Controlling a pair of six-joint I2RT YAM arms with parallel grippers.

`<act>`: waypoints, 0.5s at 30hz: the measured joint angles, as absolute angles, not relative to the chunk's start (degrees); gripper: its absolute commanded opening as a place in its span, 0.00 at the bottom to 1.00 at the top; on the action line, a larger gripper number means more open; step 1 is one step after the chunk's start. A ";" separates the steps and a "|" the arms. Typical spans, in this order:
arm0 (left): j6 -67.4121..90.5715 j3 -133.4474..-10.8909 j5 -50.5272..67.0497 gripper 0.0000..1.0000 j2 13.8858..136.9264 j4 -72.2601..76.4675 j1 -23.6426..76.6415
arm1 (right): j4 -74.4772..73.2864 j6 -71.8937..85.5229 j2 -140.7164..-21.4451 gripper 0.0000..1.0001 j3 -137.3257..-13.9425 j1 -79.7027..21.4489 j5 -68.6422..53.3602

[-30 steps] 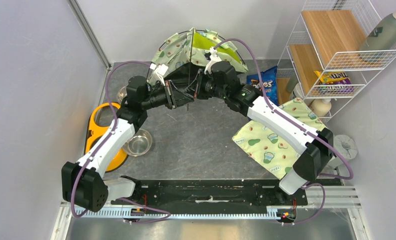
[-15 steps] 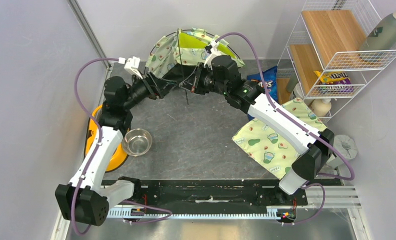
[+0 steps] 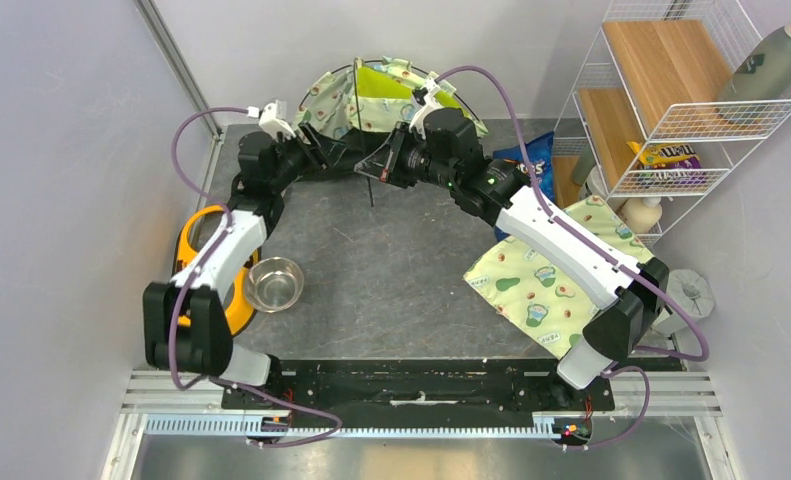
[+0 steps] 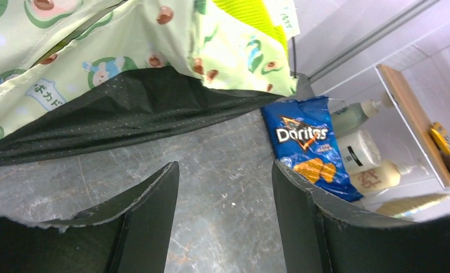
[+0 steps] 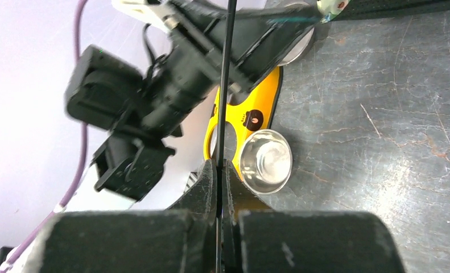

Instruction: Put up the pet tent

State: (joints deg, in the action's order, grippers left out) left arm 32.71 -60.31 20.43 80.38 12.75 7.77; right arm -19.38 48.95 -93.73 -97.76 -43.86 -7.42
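The pet tent [image 3: 371, 95], avocado print with lime panels, stands partly raised at the back wall. Its black mesh floor shows in the left wrist view [image 4: 126, 111] under the printed fabric [image 4: 154, 40]. My right gripper [image 3: 383, 165] is shut on a thin black pole [image 3: 372, 188] at the tent's front; in the right wrist view the pole [image 5: 226, 79] runs up from the closed gripper [image 5: 219, 166]. My left gripper [image 3: 314, 152] is open and empty by the tent's left front corner, and in its wrist view it [image 4: 225, 168] holds only bare floor.
A flat avocado pad [image 3: 546, 285] lies at the right. A Doritos bag [image 3: 526, 165] sits by the wire shelf [image 3: 671, 110]. A steel bowl [image 3: 274, 283] and a yellow feeder [image 3: 193, 250] are on the left. The bag also shows in the left wrist view [image 4: 302, 142].
My left arm swung from the middle to the back left and its gripper now sits at the tent's left front. The tent's top has shifted a little left. My right gripper kept hold of the pole.
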 measured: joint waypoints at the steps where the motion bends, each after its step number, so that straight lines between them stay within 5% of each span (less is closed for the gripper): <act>1: 32.69 -61.12 20.18 0.67 82.50 13.61 7.77 | -19.25 49.45 -93.73 0.00 -97.76 -43.86 -7.29; 15: 28.49 -74.85 18.46 0.69 102.63 28.53 10.28 | -13.39 57.47 -93.51 0.00 -94.11 -43.90 0.78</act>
